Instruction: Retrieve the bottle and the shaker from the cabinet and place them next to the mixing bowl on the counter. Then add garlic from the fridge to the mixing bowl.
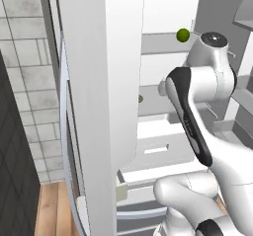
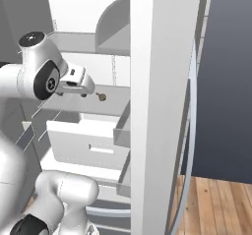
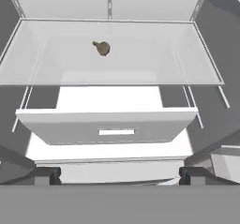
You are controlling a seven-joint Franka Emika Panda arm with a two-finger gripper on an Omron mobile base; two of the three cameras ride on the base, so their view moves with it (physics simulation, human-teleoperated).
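Even, soft rendered light falls over all three pictures, with no single lamp or direction to be made out. The tall white fridge door (image 1: 106, 82) reads bright and nearly flat, with faint vertical shading. The clear glass shelf (image 3: 110, 63) shows a pale milky sheen and no hard glare. Shadows are weak; the fridge's grey side walls look dimmer. Edges are slightly soft and blocky, without edge distortion.
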